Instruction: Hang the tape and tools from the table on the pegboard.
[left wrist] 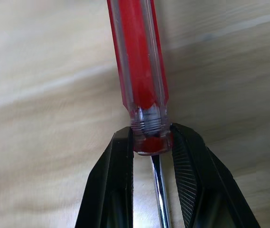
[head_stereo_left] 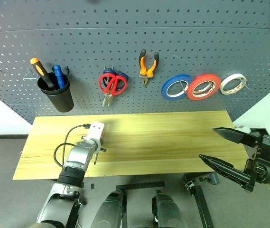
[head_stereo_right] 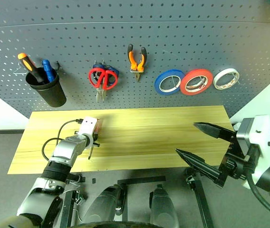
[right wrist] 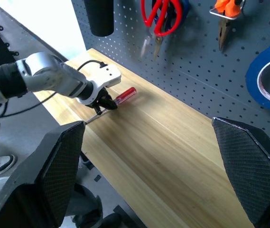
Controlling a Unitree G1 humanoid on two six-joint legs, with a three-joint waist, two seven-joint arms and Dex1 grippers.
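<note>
Now the left gripper clamps the red-handled screwdriver at its collar, low over the table. Right gripper hangs wide and empty. Red scissors, pliers and red tape already hang on the pegboard; likely only the screwdriver remains. Nothing blocks the black cup.

No text, label, brand, number or sign is legible on anything here.

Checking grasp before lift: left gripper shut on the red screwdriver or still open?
Shut. The left gripper pinches the red screwdriver at the handle's base, both fingers against it, over the table.
</note>
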